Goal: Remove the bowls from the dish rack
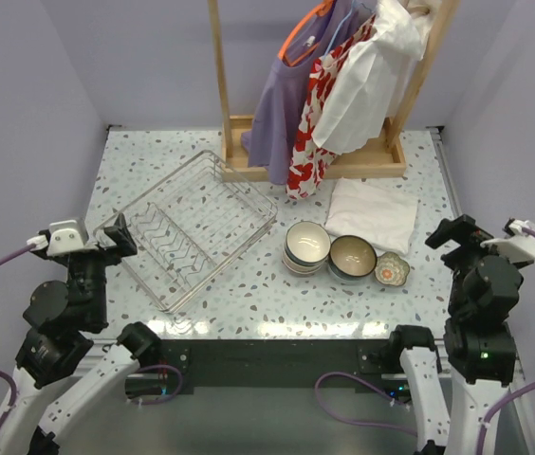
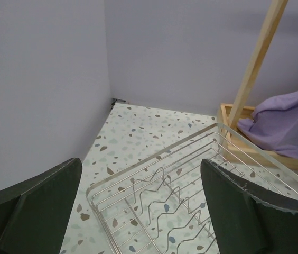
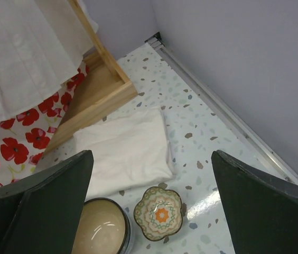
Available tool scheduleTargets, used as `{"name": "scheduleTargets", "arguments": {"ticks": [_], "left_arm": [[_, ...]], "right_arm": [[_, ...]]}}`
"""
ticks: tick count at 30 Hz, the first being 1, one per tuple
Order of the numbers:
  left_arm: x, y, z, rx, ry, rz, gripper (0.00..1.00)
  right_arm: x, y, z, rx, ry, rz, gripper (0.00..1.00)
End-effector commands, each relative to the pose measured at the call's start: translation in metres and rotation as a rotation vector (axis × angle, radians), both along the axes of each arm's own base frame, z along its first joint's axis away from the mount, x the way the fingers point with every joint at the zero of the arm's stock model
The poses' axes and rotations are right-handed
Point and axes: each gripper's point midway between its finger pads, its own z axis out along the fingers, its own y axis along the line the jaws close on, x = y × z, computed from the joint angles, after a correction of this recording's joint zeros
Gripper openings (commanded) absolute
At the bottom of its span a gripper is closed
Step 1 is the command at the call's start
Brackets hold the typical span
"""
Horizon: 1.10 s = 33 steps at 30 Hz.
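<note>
The silver wire dish rack (image 1: 190, 227) lies at an angle on the left of the table, and no bowl shows inside it. To its right stand a stack of bowls (image 1: 306, 246), a dark-rimmed bowl with a beige inside (image 1: 352, 257) and a small flower-shaped patterned bowl (image 1: 392, 270). My left gripper (image 1: 118, 237) hovers open at the rack's near left corner. In the left wrist view the rack's zigzag dividers (image 2: 165, 196) lie between the spread fingers of the left gripper (image 2: 141, 164). My right gripper (image 1: 453, 232) hangs open to the right of the bowls. The right wrist view looks down past the right gripper (image 3: 151, 153) at the beige bowl (image 3: 99, 228) and the patterned bowl (image 3: 159, 213).
A folded white cloth (image 1: 372, 213) lies just behind the bowls. A wooden clothes stand (image 1: 381, 159) hung with purple, floral and white garments fills the back middle. Walls close in the table on the left, back and right.
</note>
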Motion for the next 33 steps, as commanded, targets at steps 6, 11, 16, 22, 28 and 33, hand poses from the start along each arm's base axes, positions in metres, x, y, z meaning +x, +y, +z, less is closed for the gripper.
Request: {"name": "scheduleTargets", "arguments": {"ticks": [6, 11, 16, 22, 28, 33], "left_arm": [[-0.003, 0.015, 0.003, 0.006, -0.031, 0.084, 1.00], [-0.002, 0.014, 0.001, -0.024, -0.032, 0.089, 1.00], [0.002, 0.011, -0.004, -0.032, -0.015, 0.087, 1.00], [0.004, 0.009, -0.008, -0.040, -0.015, 0.090, 1.00], [0.006, 0.008, -0.007, -0.033, -0.022, 0.088, 1.00], [0.007, 0.006, -0.006, -0.027, -0.022, 0.078, 1.00]], "right_arm": [[0.014, 0.009, 0.001, -0.017, -0.059, 0.063, 0.99], [0.016, 0.011, -0.006, -0.012, -0.050, 0.077, 0.99], [0.016, 0.014, -0.008, -0.029, -0.039, 0.097, 0.99], [0.014, 0.018, -0.009, -0.038, -0.033, 0.119, 0.99], [0.009, 0.017, -0.007, -0.065, -0.031, 0.120, 0.99], [0.010, 0.018, -0.009, -0.060, -0.030, 0.127, 0.99]]}}
